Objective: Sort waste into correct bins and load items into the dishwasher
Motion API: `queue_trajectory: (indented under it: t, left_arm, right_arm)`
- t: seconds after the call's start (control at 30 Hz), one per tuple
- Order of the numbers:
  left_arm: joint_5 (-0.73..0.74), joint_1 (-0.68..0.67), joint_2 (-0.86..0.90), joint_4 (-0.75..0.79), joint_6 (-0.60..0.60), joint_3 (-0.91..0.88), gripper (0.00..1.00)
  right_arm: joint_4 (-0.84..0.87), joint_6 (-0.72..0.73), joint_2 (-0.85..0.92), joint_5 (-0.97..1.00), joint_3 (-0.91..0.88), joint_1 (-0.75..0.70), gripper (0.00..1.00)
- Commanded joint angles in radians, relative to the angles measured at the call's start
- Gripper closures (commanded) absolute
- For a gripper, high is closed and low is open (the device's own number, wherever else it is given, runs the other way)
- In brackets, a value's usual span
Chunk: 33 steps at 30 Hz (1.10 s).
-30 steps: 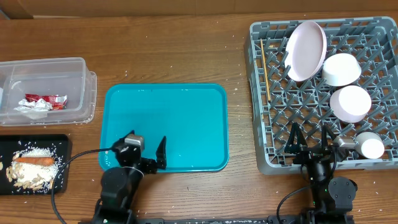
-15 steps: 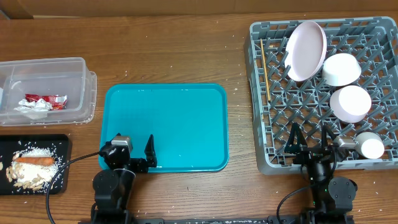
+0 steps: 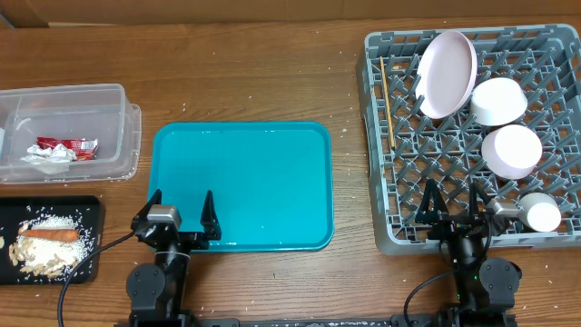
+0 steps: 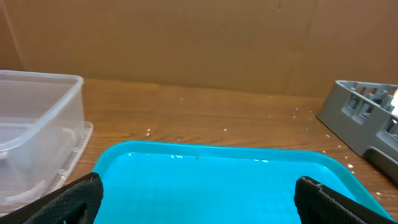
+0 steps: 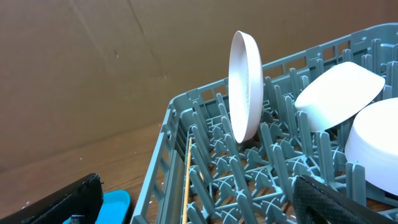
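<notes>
The grey dish rack point(image 3: 399, 154) at the right holds a white plate point(image 3: 448, 73) on edge, two white bowls point(image 3: 498, 101) point(image 3: 512, 150), a small white cup point(image 3: 543, 214) and chopsticks point(image 3: 385, 91). The clear tub point(image 3: 113, 118) at the left holds the red wrapper point(image 3: 65, 145) and white tissue point(image 3: 44, 161). The black tray point(image 3: 91, 213) holds rice scraps point(image 3: 50, 238) and the carrot point(image 3: 50, 233). My left gripper point(image 3: 179, 207) is open and empty over the teal tray's front edge. My right gripper point(image 3: 449, 202) is open and empty over the rack's front edge.
The teal serving tray point(image 3: 241, 186) lies empty in the middle; it fills the lower part of the left wrist view point(image 4: 217, 180). The right wrist view shows the plate point(image 5: 244, 87), a bowl point(image 5: 339, 87) and chopsticks point(image 5: 187, 180) in the rack. Crumbs dot the wooden table.
My left gripper has swung leftward and risen a little, now squared to the teal tray. The right arm has not moved.
</notes>
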Motion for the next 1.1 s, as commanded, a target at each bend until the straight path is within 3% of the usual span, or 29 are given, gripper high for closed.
queue_trajectory:
  t: [0.0, 1.07]
  left_arm:
    - [0.004, 0.011, -0.014, 0.0, -0.007, -0.004, 0.0]
    - [0.004, 0.087, -0.013, -0.001, -0.007, -0.004, 0.0]
  right_arm:
    - [0.003, -0.003, -0.009, 0.01, -0.01, 0.004, 0.0]
    - [0.003, -0.003, -0.009, 0.01, -0.01, 0.004, 0.0]
